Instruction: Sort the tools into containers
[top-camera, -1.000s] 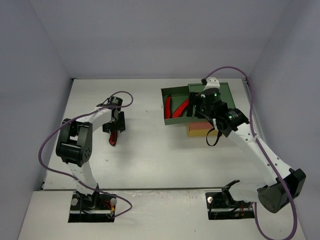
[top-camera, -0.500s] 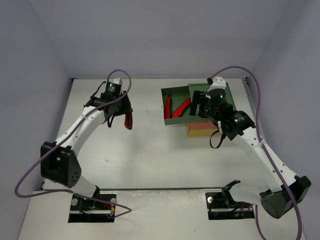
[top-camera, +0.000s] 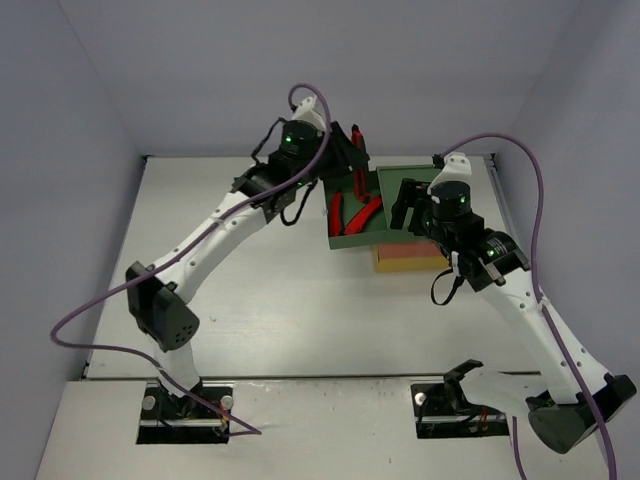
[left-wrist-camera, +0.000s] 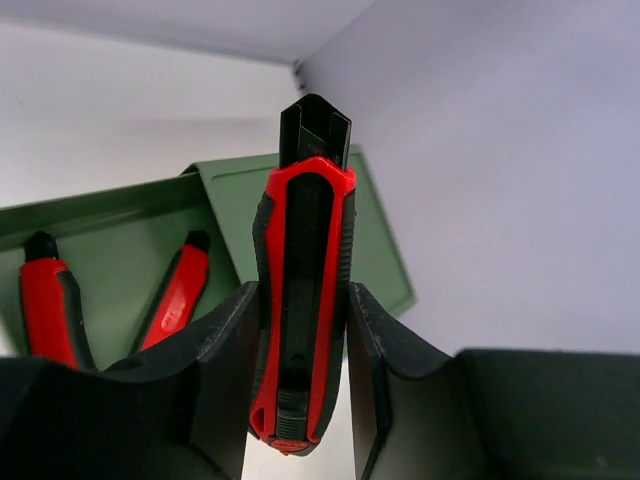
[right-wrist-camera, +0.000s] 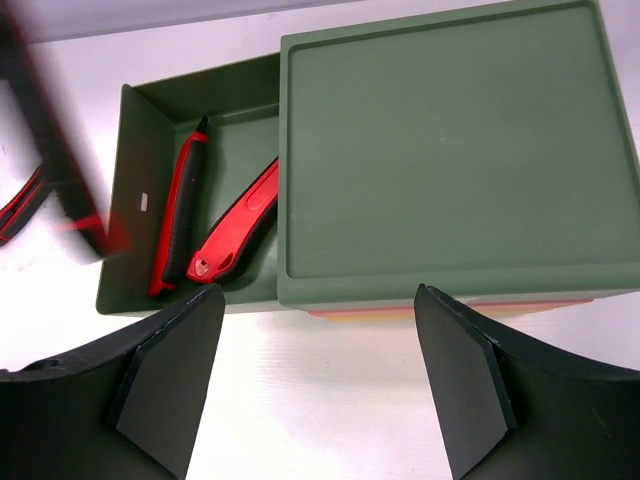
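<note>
**A:** What do we see in the left gripper?

**B:** We see it clamped on a red utility knife, with one black finger pressing each flat side. The knife's long axis runs crosswise to the fingers. Its middle sits between the fingertips, and its butt and black blade end stick out on opposite sides.

**A:** And what lies beyond the fingertips?

**B:** The green drawer is ahead of and below the gripper, pulled out of the stacked unit. From the top camera, we place the left gripper above the drawer's far corner, with the knife poking out past it.

**A:** What do we find in the drawer?

**B:** There are two red knives on its floor, side by side and slanted. They are close at one end and fan apart at the other. One end of the plainer red one runs under the unit's lid.

**A:** What about the right gripper?

**B:** Its fingers are spread wide and hold nothing. It hangs over the white table, with the unit's near edge just ahead of the fingertips and the drawer ahead to one side.

**A:** What is the dark and red streak at the edge of the right wrist view?

**B:** It is probably the left gripper carrying its knife, but it is too blurred for us to be sure.
</note>
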